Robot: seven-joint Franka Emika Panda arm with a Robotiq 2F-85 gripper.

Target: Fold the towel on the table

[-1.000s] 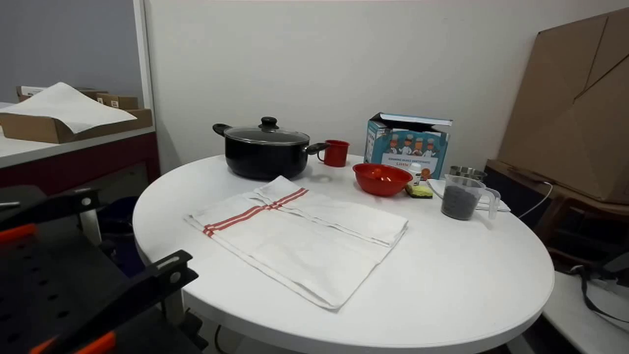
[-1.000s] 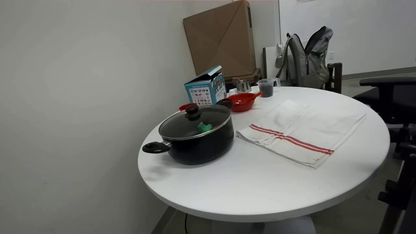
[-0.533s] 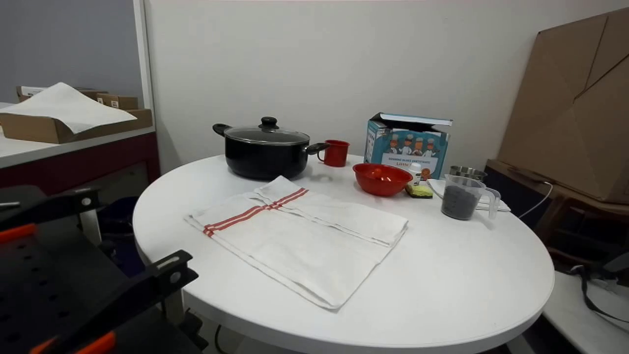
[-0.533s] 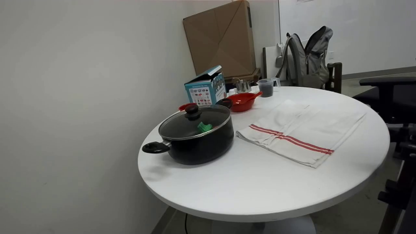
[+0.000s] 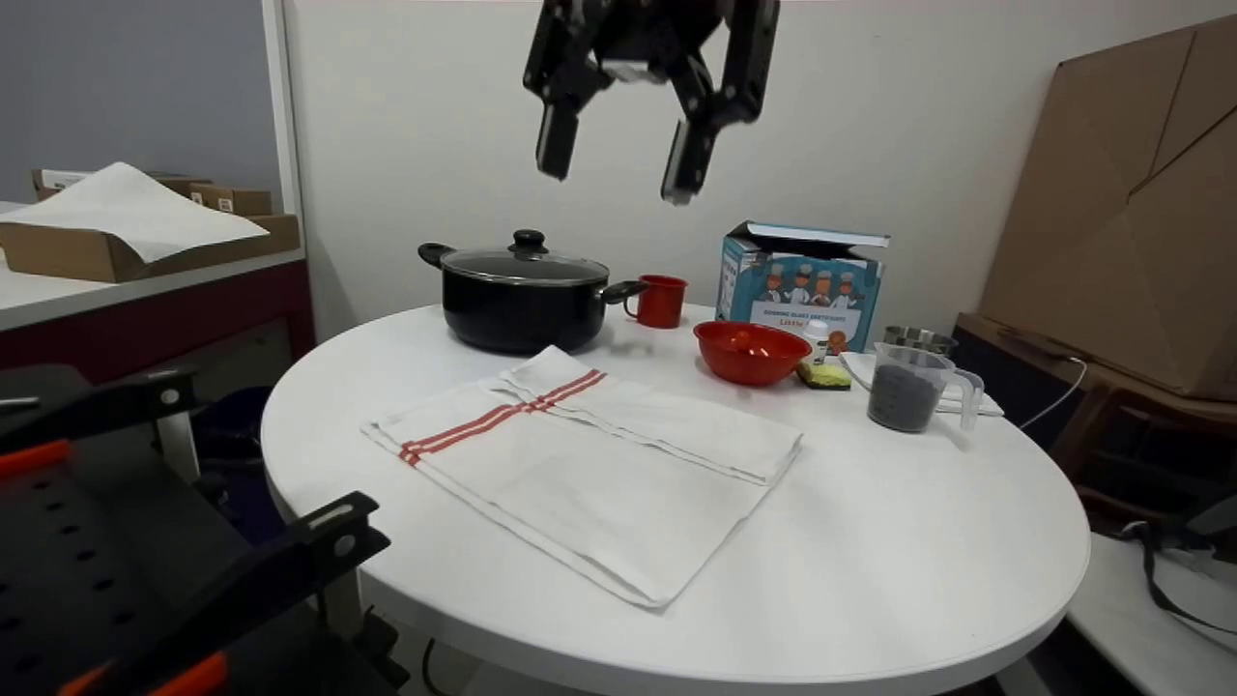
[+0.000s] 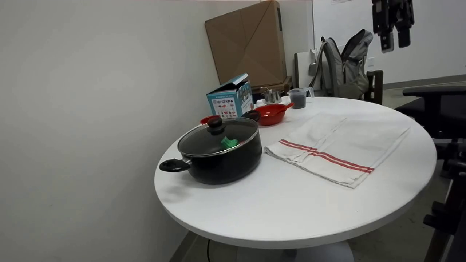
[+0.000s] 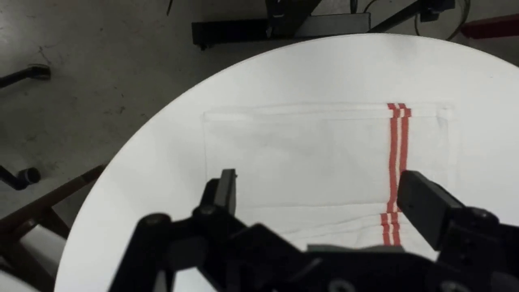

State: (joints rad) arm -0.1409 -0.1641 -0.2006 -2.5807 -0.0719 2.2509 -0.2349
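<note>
The white towel [image 5: 599,493] with red stripes near one edge lies flat on the round white table [image 5: 870,570]. A loose strip lies folded over along its side nearest the red bowl. The towel also shows in an exterior view [image 6: 353,145] and in the wrist view [image 7: 308,154], where the gripper hides its lower part. My gripper [image 5: 618,174] is open and empty, pointing down, high above the table and well apart from the towel. It also shows in an exterior view [image 6: 395,44] and in the wrist view [image 7: 318,178], with its jaws wide apart over the towel.
A black lidded pot [image 5: 522,314] stands close behind the towel. A red mug [image 5: 662,302], red bowl [image 5: 749,356], sponge [image 5: 824,375], blue box [image 5: 802,290] and measuring cup [image 5: 908,387] stand along the far side. A backpack [image 6: 349,65] sits beyond the table.
My gripper has come into both exterior views from above; it was out of view in the earlier frames. The towel and the other things have not moved.
</note>
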